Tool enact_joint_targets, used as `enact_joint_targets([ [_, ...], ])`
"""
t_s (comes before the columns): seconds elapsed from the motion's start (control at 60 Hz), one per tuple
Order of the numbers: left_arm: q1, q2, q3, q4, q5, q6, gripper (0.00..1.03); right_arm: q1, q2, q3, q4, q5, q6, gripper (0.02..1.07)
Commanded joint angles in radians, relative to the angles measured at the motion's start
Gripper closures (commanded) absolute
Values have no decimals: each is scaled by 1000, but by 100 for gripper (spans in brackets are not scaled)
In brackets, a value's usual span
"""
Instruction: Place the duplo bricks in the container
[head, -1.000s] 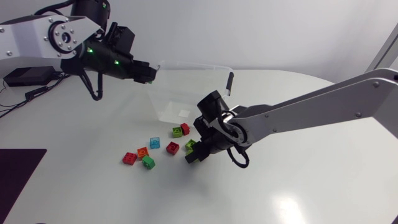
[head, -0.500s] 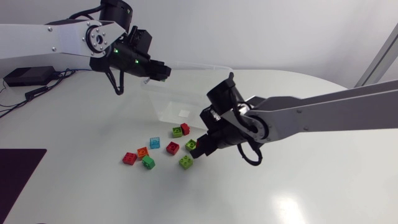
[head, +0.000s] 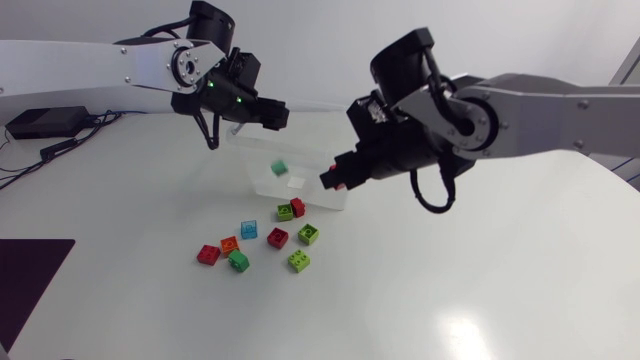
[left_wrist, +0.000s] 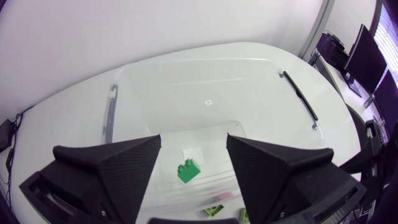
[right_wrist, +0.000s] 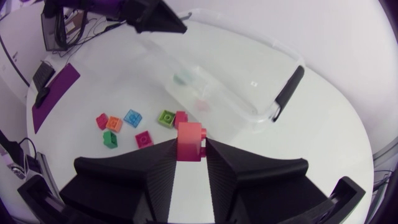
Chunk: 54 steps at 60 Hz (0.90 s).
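At the near edge of the clear container (head: 320, 105), my right claw (right_wrist: 190, 157) is clamped on a red duplo brick (right_wrist: 189, 138). My left claw (left_wrist: 193, 142) hangs over the container with its fingers apart, and a green brick (left_wrist: 188, 171) is inside below it. The other bricks (head: 277, 237) sit loose on the desk (head: 480, 280) just beside the container.

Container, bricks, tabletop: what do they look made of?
Container: clear glossy plastic, table shows through its walls. Red brick in the right pincer and loose bricks: opaque (the blue one see-through) smooth moulded plastic, studded. Table: white, smooth, faint glare patch; likely laminate or painted, cannot tell which.
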<state>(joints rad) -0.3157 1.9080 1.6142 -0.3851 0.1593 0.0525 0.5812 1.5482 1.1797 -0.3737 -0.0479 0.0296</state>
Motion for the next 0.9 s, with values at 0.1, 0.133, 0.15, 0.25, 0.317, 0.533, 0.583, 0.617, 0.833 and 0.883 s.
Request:
enact_joint_targets([
  [0.1,26,-170,-40,-63,3,-8,6,-55,13,143,-34,2,3,81],
  [0.133,33,-210,-62,-78,2,-3,6,-60,26,163,-36,0,3,81],
  [0.15,36,-227,-73,-84,2,-2,6,-63,30,173,-36,0,3,81],
  [0.25,61,-308,-126,-155,-7,23,6,-76,66,219,-28,0,4,80],
  [0.317,79,-362,-188,-189,-17,44,6,-84,89,238,-14,0,4,80],
  [0.533,148,-484,-499,-221,-26,182,7,-115,219,308,33,0,6,78],
  [0.583,171,-500,-553,-215,-26,208,7,-121,247,321,50,2,6,78],
  [0.617,185,-501,-580,-215,-24,228,7,-121,263,331,55,2,6,77],
  [0.833,219,-443,-660,-248,-26,250,7,-121,346,391,56,39,3,50],
  [0.883,219,-423,-662,-256,-26,245,7,-119,346,397,55,43,4,37],
])
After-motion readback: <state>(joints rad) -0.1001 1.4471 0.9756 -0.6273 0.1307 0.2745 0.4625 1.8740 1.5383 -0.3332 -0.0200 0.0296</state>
